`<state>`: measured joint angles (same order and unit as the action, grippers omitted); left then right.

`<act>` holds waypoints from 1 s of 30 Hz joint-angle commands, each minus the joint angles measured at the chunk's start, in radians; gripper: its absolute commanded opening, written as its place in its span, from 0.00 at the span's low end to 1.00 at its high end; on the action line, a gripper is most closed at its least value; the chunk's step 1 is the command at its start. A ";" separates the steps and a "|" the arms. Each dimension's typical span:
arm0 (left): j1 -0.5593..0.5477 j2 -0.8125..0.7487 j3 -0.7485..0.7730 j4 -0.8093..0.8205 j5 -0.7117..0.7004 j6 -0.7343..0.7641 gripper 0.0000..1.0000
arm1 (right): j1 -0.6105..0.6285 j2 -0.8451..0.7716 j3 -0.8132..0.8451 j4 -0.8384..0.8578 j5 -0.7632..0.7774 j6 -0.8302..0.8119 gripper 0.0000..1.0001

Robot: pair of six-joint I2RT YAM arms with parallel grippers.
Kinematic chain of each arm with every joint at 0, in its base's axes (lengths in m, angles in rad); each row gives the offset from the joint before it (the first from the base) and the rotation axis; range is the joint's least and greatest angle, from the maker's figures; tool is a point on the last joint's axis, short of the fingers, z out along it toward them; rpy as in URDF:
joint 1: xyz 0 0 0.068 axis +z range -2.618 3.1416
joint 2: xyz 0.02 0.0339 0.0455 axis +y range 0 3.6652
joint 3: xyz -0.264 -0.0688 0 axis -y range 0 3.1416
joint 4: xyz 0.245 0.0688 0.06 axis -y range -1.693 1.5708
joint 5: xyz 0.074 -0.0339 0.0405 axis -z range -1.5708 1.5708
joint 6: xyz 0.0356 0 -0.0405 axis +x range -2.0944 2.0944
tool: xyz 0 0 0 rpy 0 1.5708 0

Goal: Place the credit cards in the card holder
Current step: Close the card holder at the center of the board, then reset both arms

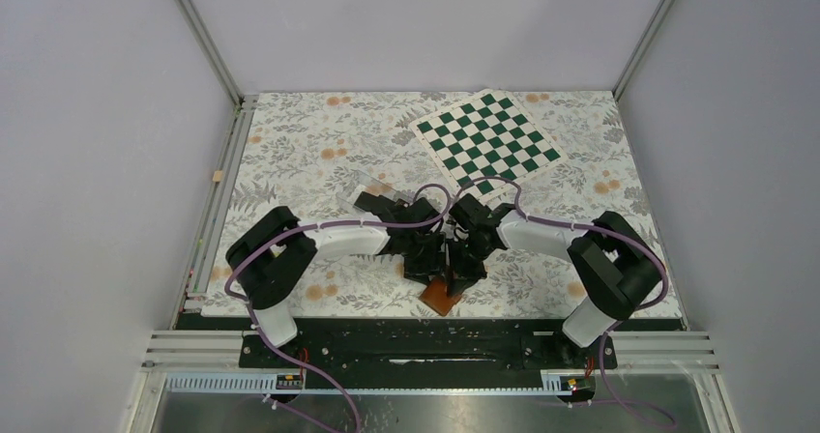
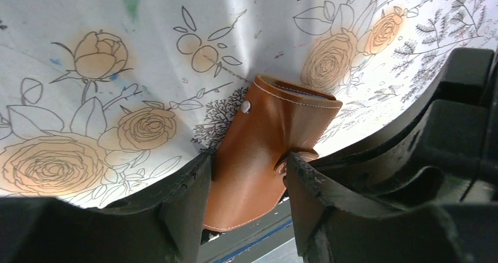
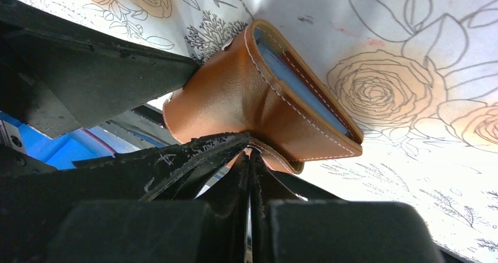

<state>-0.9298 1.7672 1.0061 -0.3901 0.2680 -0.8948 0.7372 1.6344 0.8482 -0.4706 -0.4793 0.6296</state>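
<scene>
You have a table [image 1: 290, 153] spread with a pale cloth printed with roses and leaves. Plain grey walls and aluminium rails box it in.

Take the card holder [image 1: 440, 298] as your marker. It sits at the near edge of the table, between the two arm bases.

From above you see only a brown corner of it. The wrist views give you the rest.
- **Left wrist view:** the left gripper [image 2: 246, 169] is opening around the card holder, one finger at each long side. The snap stud [image 2: 246, 105] on the cover faces the camera. The holder's near end lies over the edge of the cloth.
- **Right wrist view:** the right gripper [image 3: 249, 151] is clenched, fingertips together, pinching a fold of the leather cover. Here the card holder gapes a little, and pale blue-grey sleeves [image 3: 299, 93] show between its covers.

Well to the left of the card holder, a small tan block [image 1: 218, 176] lies on the side rail. Beyond the holder and to its right, a green-and-white chequered mat [image 1: 488, 138] lies at a slant at the far side of the table. In the top view both arms fold inward over the card holder, and their dark wrists and purple cables block most of it.
</scene>
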 commanded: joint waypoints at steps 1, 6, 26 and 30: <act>-0.032 0.078 -0.060 0.053 -0.063 0.004 0.53 | 0.020 -0.076 0.041 0.111 -0.011 -0.024 0.00; -0.028 -0.018 -0.083 0.047 -0.104 0.008 0.59 | 0.020 -0.061 0.057 0.070 0.024 -0.040 0.00; 0.178 -0.745 -0.412 0.209 -0.308 0.037 0.99 | -0.012 -0.198 0.093 0.067 0.041 -0.041 0.09; 0.259 -0.969 -0.457 0.171 -0.416 0.128 0.99 | -0.117 -0.300 0.062 0.061 0.097 -0.056 0.39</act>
<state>-0.7300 0.9756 0.5739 -0.2680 -0.0204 -0.8650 0.7139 1.4429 0.9012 -0.4129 -0.4526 0.5934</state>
